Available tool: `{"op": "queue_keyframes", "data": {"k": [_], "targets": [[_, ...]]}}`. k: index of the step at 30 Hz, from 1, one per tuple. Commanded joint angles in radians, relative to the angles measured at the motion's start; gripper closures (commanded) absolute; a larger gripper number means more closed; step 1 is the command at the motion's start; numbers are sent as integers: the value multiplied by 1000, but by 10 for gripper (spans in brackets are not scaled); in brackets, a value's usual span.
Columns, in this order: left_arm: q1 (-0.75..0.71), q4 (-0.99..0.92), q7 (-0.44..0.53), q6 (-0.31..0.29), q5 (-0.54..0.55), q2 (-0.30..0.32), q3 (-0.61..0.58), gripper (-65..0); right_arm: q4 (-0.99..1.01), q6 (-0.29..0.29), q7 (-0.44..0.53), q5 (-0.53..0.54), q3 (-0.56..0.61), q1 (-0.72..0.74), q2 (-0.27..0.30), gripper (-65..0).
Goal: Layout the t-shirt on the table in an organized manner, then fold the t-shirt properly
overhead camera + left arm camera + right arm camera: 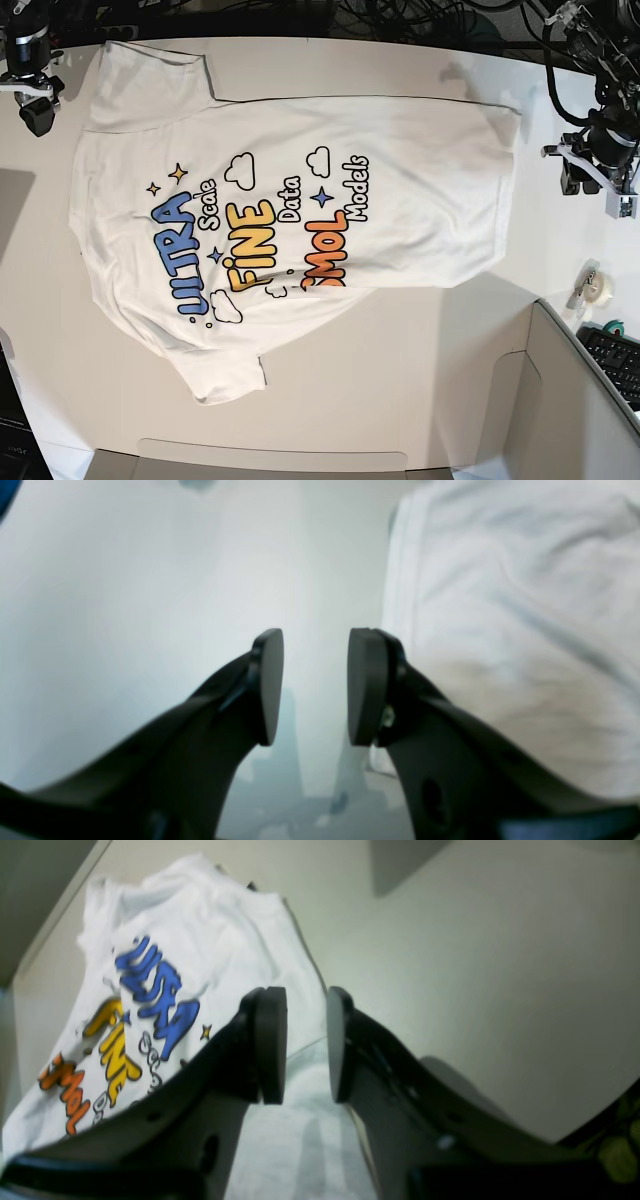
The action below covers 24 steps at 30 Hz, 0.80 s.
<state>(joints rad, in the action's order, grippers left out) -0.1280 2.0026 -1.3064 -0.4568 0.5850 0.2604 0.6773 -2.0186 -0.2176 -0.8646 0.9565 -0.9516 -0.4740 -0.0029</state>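
Your t-shirt [300, 200] lay print-up, nearly flat, across the middle of the tabletop [420, 350]. It looked light, limp, prone to wrinkling; pinch hem corners. Left tool [315, 687] and right tool [306, 1045] were both spread, empty.

In the right wrist view, the right gripper [306, 1045] covers the near part of the t-shirt [210, 960], and its blurred orange lettering is cut off behind the left finger. In the left wrist view, only a blurred, plain white stretch of the shirt shows, running off the right edge. The small thing at the table's [420, 330] right edge in the base view is a roll of tape.
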Motion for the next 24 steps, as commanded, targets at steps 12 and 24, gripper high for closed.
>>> {"op": "queue_keyframes", "data": {"k": [12, 24], "targets": [[-49, 16, 17, 0, 43, -26, 12, -216, 45, -101, -64, 17, -37, -53, 4, -145], [-46, 20, 17, 0, 51, -25, 32, -216, 212, -154, -190, 14, -34, 5, -6, -141]]}}
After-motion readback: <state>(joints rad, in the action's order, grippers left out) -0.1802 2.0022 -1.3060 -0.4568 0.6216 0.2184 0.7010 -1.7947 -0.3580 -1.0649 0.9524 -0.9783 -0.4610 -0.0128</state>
